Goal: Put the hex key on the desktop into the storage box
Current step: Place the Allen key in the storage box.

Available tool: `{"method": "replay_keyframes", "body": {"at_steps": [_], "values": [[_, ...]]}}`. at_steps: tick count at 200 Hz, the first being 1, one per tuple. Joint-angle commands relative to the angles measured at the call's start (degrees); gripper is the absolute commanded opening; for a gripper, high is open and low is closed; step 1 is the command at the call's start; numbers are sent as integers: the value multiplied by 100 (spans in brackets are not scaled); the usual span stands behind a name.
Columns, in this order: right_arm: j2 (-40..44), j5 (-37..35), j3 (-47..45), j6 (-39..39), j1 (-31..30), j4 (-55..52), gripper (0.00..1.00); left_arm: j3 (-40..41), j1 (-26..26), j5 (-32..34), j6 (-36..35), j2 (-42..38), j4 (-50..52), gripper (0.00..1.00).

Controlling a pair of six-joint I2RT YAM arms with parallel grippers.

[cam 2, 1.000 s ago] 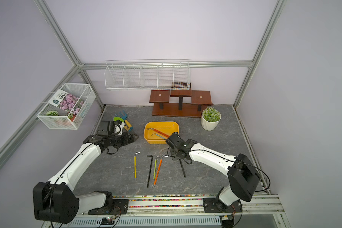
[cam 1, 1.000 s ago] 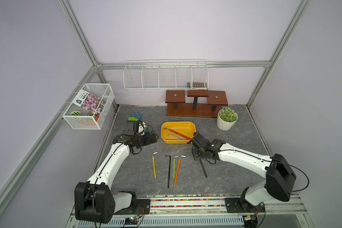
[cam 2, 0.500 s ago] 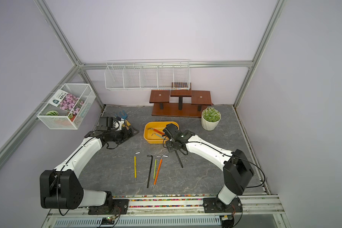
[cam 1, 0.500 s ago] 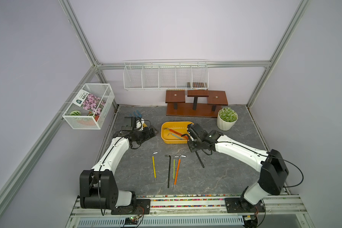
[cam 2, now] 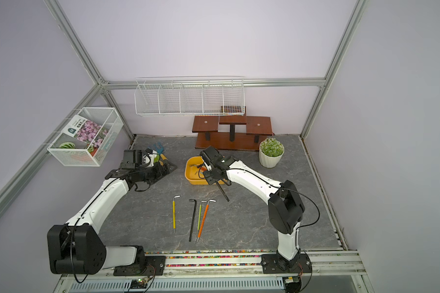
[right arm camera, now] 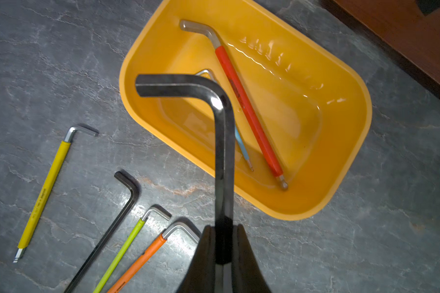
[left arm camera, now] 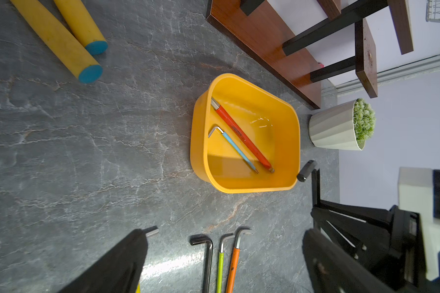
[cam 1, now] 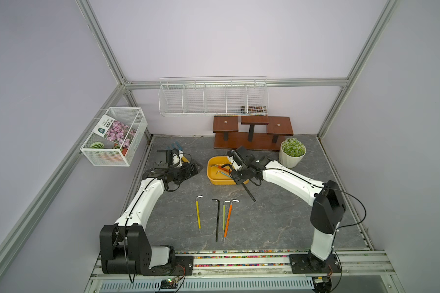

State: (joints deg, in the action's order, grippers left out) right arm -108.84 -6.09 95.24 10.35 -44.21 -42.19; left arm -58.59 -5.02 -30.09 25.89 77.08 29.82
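Held black hex key (right arm camera: 224, 152) moved up to storage box (right arm camera: 346, 152), left arm (cam 1: 148, 197) stayed about in place

Black hex key (right arm camera: 222, 152) beside storage box (right arm camera: 341, 177)

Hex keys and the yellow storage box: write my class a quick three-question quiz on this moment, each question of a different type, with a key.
1. Multiple choice: the right gripper holds A) a large black hex key, B) a plant pot, C) nothing.
2. True or false: the storage box is empty.
3. Count: how many hex keys lie on the desktop?

Key
1. A.
2. False: a red hex key and a blue hex key lie in it.
3. Four: yellow hex key, thin black hex key, green hex key, orange hex key.
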Motion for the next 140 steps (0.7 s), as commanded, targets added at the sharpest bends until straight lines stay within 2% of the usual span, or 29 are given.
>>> {"method": "replay_keyframes", "body": {"at_steps": [1, 83, 140], "values": [[-262, 307, 450, -455, 69, -41, 0, 76, 61, -58, 5, -130, -61, 100], [-1870, 145, 2475, -1423, 227, -684, 0, 128, 97, 13, 5, -245, -54, 100], [-2409, -367, 3124, -2299, 304, -894, 0, 137, 106, -14, 29, -203, -80, 100]]}}
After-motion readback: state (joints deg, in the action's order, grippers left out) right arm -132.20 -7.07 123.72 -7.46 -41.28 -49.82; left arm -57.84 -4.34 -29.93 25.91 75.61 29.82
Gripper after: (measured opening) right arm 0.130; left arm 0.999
